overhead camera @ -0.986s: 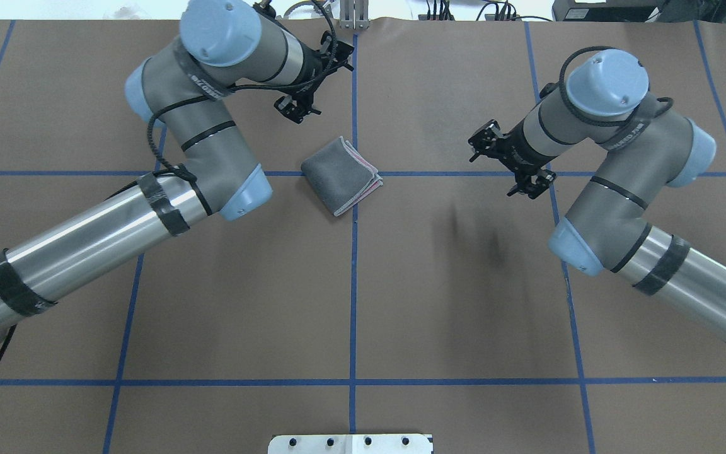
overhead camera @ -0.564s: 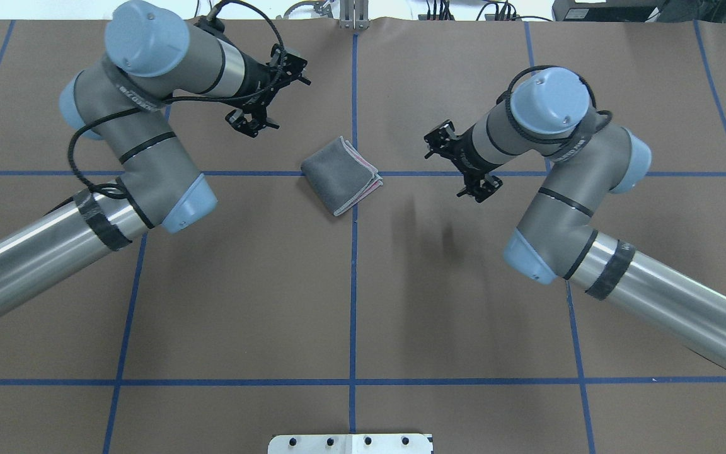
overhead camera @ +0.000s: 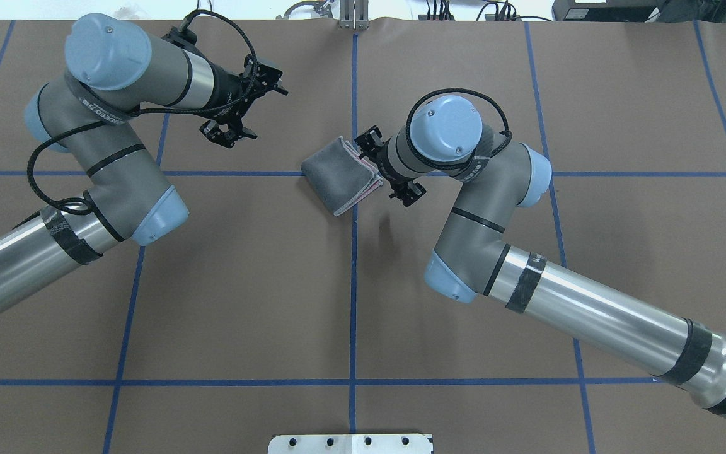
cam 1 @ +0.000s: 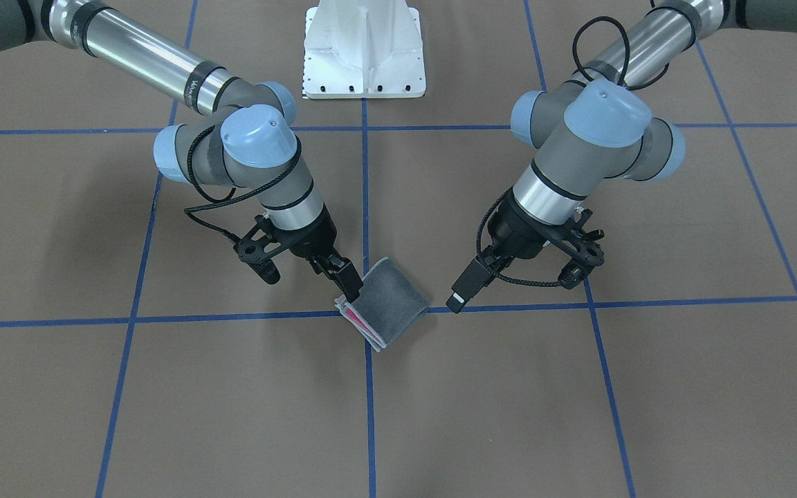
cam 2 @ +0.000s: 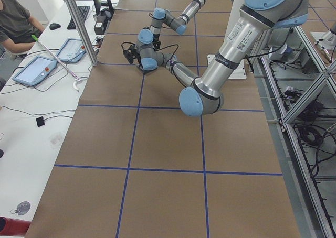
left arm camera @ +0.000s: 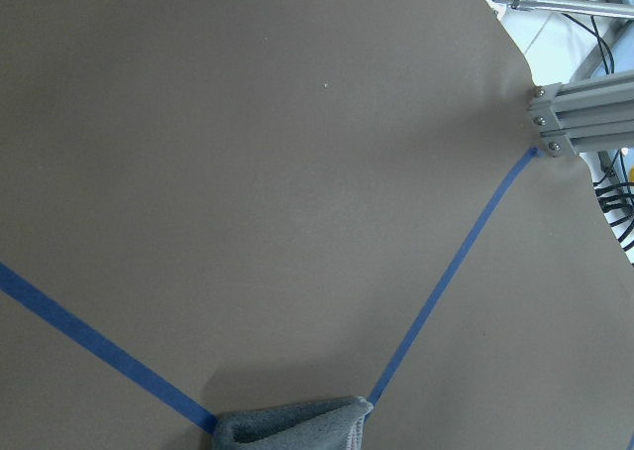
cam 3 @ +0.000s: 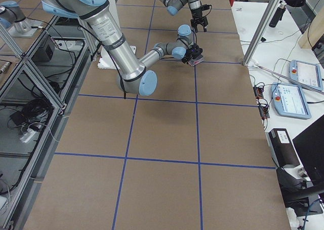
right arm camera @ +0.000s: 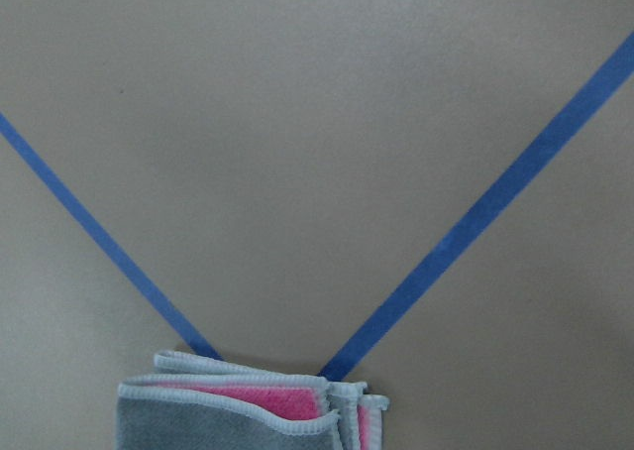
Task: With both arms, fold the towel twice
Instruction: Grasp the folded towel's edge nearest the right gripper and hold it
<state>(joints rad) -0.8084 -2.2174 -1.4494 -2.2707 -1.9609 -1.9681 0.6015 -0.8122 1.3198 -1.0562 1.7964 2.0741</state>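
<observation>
Facing the twice-folded towel's (overhead camera: 339, 176) layered edge mid-counter (overhead camera: 243, 284), my right end effector (cam 1: 344, 282) was nearer; my left end effector (overhead camera: 227, 131) hung well apart on the fold side. Both stood wide open.

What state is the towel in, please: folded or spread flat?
Folded. The towel lies as a compact grey packet; the right wrist view shows several stacked edges with pink between.

My right arm (overhead camera: 590, 309) reaches inward, elbow bent, wrist tipped steeply down, right gripper (cam 1: 344, 278) low at table centre. My left arm (overhead camera: 23, 258) is folded, wrist slanting down, left gripper (cam 1: 459, 294) higher. Finger gaps wide.
</observation>
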